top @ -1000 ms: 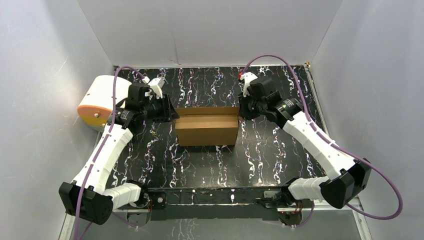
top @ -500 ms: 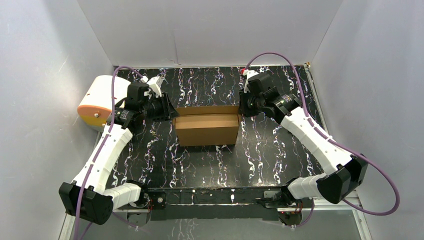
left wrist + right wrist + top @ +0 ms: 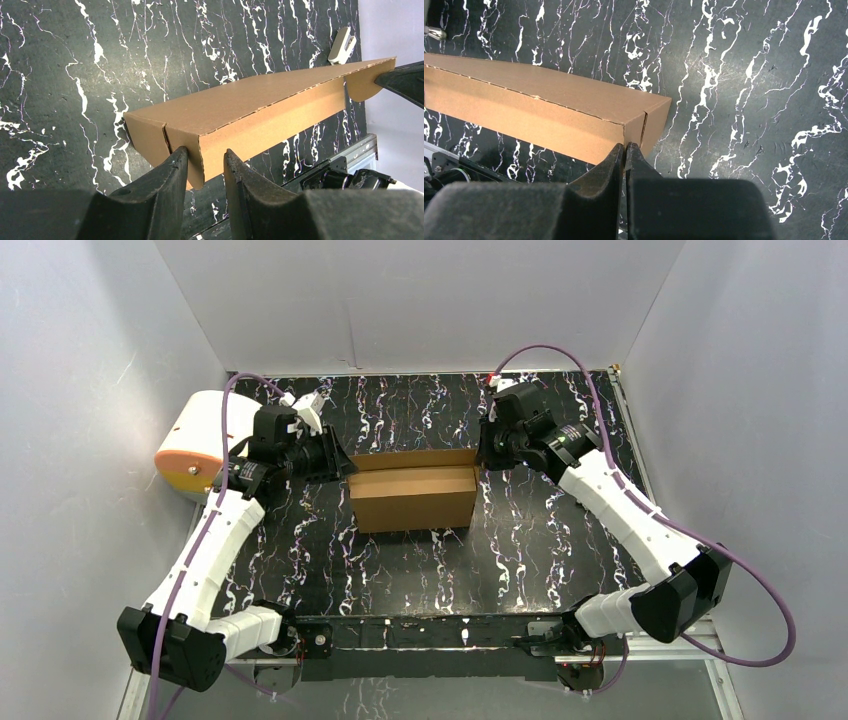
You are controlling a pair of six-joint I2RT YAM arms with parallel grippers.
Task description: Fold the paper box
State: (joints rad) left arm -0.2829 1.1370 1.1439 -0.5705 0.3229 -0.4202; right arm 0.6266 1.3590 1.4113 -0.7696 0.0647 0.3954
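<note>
The paper box [image 3: 413, 490], plain brown cardboard folded into a shallow box with its lid still raised, lies in the middle of the black marbled table. My left gripper [image 3: 346, 466] is at its left end. In the left wrist view the gripper [image 3: 204, 156] is slightly open and straddles the box's [image 3: 250, 107] near corner flap, with one finger [image 3: 172, 165] against the end wall. My right gripper [image 3: 483, 454] is at the right end. In the right wrist view it [image 3: 625, 148] is shut at the corner of the box [image 3: 549, 107], pinching a thin cardboard tab.
A cream-white cylinder with an orange face [image 3: 195, 440] stands at the far left behind my left arm. White walls close in the table on three sides. A metal rail [image 3: 430, 632] runs along the near edge. A small white clip [image 3: 342, 45] sits beyond the box.
My right arm has swung a little toward the back, its gripper staying at the box's right end. The box and my left gripper have hardly moved.
</note>
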